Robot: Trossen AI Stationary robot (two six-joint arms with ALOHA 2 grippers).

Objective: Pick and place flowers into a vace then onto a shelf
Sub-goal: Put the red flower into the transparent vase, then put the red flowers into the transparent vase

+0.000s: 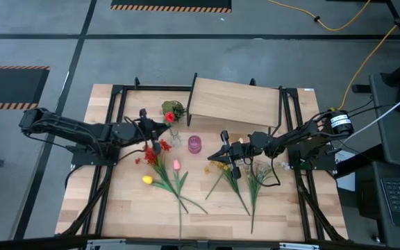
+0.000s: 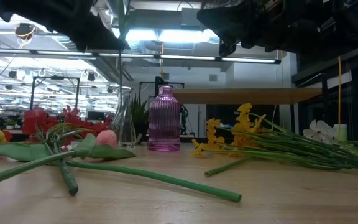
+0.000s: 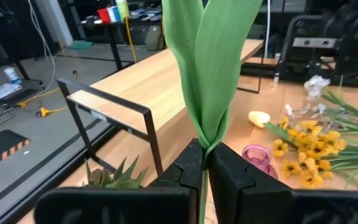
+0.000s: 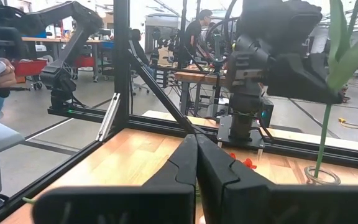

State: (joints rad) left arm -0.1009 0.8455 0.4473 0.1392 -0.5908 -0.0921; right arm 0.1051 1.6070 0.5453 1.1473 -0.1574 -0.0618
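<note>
Overhead looking straight down, table-level looking across, both sharing pink vase (image 1: 195, 144).

Held flower (image 3: 211, 74) blossom beyond wrist-view frame

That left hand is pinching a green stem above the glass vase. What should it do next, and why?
Probably open its fingers and let go: the left hand pinches the flower, whose stem foot already stands in the glass vase. The right hand waits shut.
</note>
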